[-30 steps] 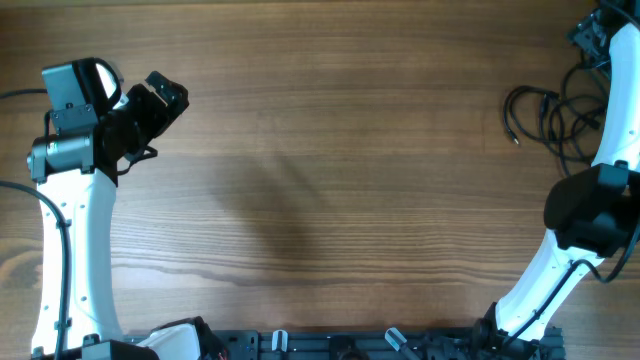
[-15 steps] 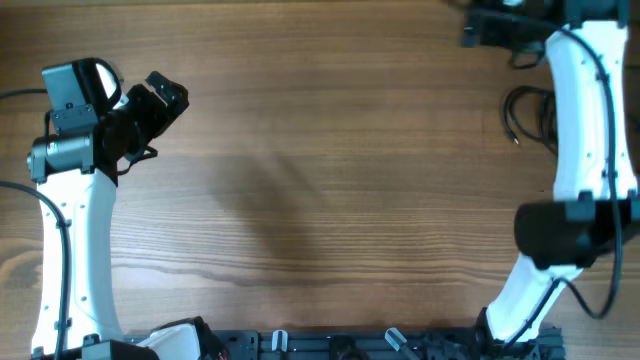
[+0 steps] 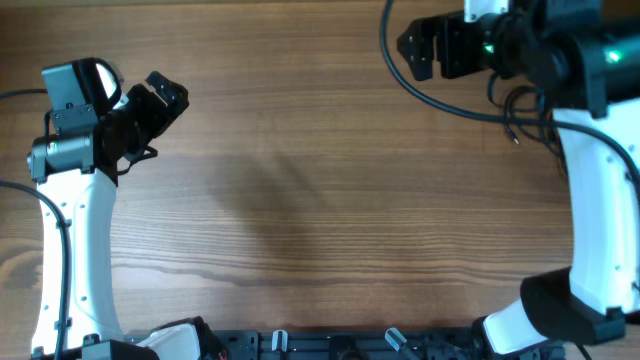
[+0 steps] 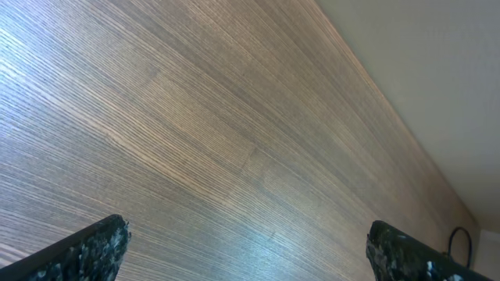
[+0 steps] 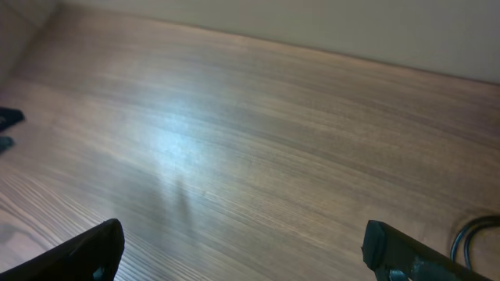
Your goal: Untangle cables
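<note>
The cables are thin black cords in loose loops at the far right of the table, largely covered by my right arm. My right gripper hangs open above the table's far edge. It points left, well left of the cords, with nothing between its fingers. In the right wrist view, my right gripper shows only bare wood between its fingertips, and a black cord loop sits at the lower right. My left gripper is open at the far left and empty. My left gripper also frames bare wood.
A thicker black arm cable curves from the far edge toward the right arm. The arm bases and a black rail run along the near edge. The wooden table spreads between the arms. A dark cord loop shows far right in the left wrist view.
My right arm has swung from the right edge up and leftward along the far side, so it now covers much of the cables. The left arm has not moved. Both grippers have stayed open.
</note>
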Controlling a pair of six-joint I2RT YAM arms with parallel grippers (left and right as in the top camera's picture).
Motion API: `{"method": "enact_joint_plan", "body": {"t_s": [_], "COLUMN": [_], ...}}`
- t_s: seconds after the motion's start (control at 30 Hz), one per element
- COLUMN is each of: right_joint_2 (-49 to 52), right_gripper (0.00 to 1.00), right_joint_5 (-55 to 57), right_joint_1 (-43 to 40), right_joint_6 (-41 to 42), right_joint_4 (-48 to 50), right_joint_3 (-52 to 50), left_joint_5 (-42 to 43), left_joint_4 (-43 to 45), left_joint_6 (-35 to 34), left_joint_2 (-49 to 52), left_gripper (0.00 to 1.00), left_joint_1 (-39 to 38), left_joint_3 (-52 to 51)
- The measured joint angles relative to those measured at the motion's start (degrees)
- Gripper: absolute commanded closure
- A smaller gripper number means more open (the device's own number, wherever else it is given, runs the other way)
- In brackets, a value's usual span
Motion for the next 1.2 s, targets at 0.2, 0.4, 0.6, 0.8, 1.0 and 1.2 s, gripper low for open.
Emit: {"method": "enact_joint_plan", "body": {"t_s": [0.2,0.4,0.6,0.8,1.0,1.2], "right_joint_2": [-0.6,-0.6,-0.6,-2.0,-7.0,-9.2], "right_gripper": [0.0,0.0,0.0,0.0,0.0,0.0], "right_joint_5": [0.0,-0.3,-0.7,0.2,7.3,13.8], "right_joint_1": [0.0,0.0,0.0,0.0,0.0,0.0], "right_joint_6": [2.6,3.8,1.1,-0.8,-0.8,-3.8], "right_joint_4": [-2.2,-2.7,-4.4,-4.0,-8.9,-2.8], "right_joint_3": [0.0,0.0,0.0,-1.6,-4.7,-5.3], "left_joint_5": [0.0,0.0,0.0,0.0,0.0,0.0], "left_joint_4": [0.0,0.0,0.0,0.0,0.0,0.0], "left_joint_6": [0.0,0.0,0.0,0.0,0.0,0.0], "left_joint_2": [0.0,0.0,0.0,0.0,0.0,0.0], "left_gripper": [0.0,0.0,0.0,0.0,0.0,0.0], "left_joint_1": [0.0,0.0,0.0,0.0,0.0,0.0], "left_joint_3": [0.0,0.0,0.0,0.0,0.0,0.0]}}
